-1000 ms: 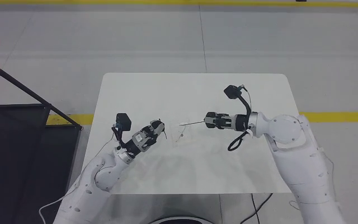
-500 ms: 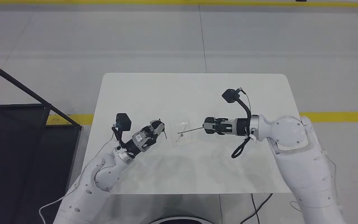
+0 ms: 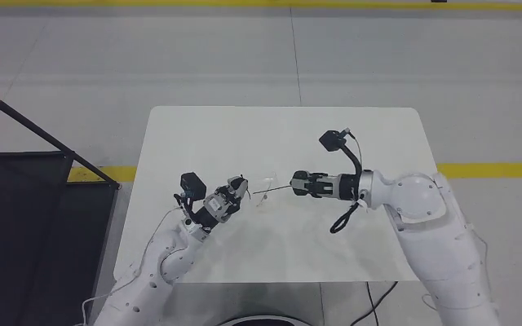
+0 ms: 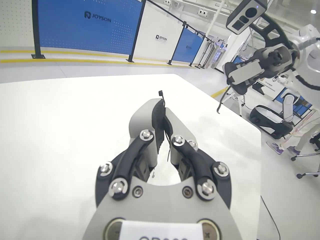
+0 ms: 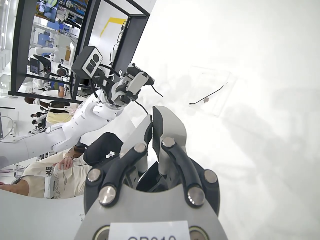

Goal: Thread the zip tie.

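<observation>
My left gripper [image 3: 237, 184] [image 4: 162, 104] is shut on a black zip tie, held above the white table [image 3: 204, 138]. The tie's head [image 4: 160, 93] sticks up past the fingertips and its short tail hangs down between the fingers. My right gripper [image 3: 294, 183] [image 5: 152, 116] faces it from a short distance and is shut on a thin black strap [image 3: 276, 190] that points toward the left gripper. In the left wrist view that strap [image 4: 220, 106] droops from the right gripper [image 4: 228, 76]. The two grippers are apart, not touching.
A clear plastic piece [image 5: 220, 86] lies on the table under the gap between the grippers, with a loose black tie [image 5: 207, 96] on it. A black frame [image 3: 33, 204] stands off the table's left side.
The right gripper has moved left with its strap and the left gripper has moved right. The gap between them has narrowed. Both stay shut.
</observation>
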Tool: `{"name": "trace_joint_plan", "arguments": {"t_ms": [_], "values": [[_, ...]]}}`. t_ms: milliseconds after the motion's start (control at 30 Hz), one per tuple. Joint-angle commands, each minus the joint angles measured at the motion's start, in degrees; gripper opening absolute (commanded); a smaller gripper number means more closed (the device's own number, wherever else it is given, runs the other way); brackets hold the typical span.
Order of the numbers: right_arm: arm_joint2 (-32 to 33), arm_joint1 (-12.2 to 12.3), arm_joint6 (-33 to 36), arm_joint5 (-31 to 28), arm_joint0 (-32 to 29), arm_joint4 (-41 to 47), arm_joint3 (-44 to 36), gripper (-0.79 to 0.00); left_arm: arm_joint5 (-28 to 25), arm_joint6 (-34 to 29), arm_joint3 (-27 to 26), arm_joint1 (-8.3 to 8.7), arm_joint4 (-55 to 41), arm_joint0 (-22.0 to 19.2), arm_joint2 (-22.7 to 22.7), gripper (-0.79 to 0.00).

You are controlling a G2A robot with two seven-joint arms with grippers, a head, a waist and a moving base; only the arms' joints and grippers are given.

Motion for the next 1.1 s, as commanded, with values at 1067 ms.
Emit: {"name": "trace_joint_plan", "arguments": {"t_ms": [1067], "values": [[-4.3,0.4,-11.9,12.8,-4.2,-12.6,-11.9,-0.785,5.5,9.4,2.1,-1.41,7.1,0.1,2.9,-0.785]]}}
